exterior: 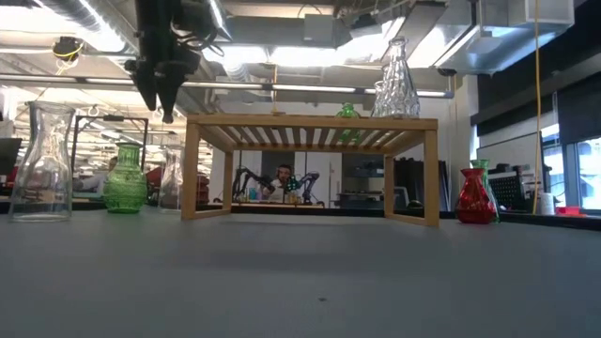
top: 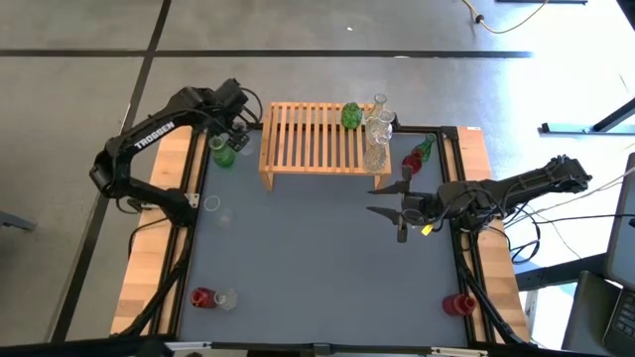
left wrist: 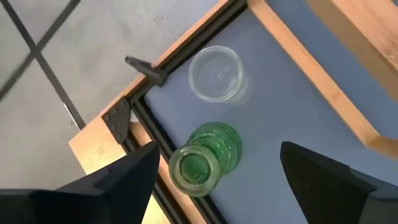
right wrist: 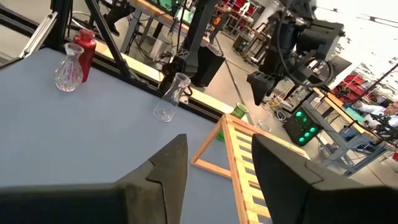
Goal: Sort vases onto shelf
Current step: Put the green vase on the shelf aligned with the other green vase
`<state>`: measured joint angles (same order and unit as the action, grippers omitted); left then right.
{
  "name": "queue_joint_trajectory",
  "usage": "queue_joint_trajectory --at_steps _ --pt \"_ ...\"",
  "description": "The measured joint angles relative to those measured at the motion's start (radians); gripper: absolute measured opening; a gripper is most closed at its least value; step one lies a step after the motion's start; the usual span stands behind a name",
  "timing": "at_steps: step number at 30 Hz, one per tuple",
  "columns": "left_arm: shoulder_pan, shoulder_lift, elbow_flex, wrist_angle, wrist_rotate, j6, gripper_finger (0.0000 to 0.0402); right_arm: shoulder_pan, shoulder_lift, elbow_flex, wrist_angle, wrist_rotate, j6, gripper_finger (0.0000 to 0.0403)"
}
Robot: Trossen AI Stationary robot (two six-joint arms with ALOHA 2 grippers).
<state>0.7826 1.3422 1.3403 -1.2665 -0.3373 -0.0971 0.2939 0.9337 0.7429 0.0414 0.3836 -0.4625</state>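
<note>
- Green vase point(left wrist: 202, 162) is parked upright on the mat just left of the shelf point(top: 316, 139), beside a clear vase point(left wrist: 216, 73).
- Left gripper point(left wrist: 217, 180) is held above it, released, fingers spread.
- Right gripper point(top: 385, 198) is kept over open mat, parted, nothing grasped.

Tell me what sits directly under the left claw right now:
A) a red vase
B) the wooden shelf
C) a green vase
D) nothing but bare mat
C: the left wrist view looks straight down on the green vase standing between the open left claw fingers, with a clear vase just beyond it, beside the shelf.
</note>
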Motion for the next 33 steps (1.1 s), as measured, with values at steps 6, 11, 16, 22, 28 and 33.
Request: queue_joint_trajectory --at_steps 6,11,16,22,28,33 --pt "0.062 0.033 0.000 -0.004 0.016 -0.030 0.0328 0.000 0.000 0.000 0.008 0.000 -0.002 0.0170" --pt "0.096 0.106 0.000 -0.036 0.049 -0.029 0.0328 0.000 0.000 0.000 0.008 0.000 -0.012 0.0170" --pt "0.109 0.165 0.000 -0.113 0.010 -0.032 0.0328 0.000 0.000 0.000 0.005 0.000 -0.013 0.0170" --pt "0.133 0.173 0.000 -0.110 0.013 -0.032 0.0328 0.000 0.000 0.000 -0.017 0.000 -0.012 0.0170" --pt "0.167 0.173 -0.042 -0.106 0.027 -0.031 0.0328 0.000 0.000 0.000 -0.017 0.000 0.013 0.0170" --pt "0.178 0.173 -0.110 -0.066 0.036 -0.008 0.0327 0.000 0.000 0.000 -0.013 0.000 0.013 0.0170"
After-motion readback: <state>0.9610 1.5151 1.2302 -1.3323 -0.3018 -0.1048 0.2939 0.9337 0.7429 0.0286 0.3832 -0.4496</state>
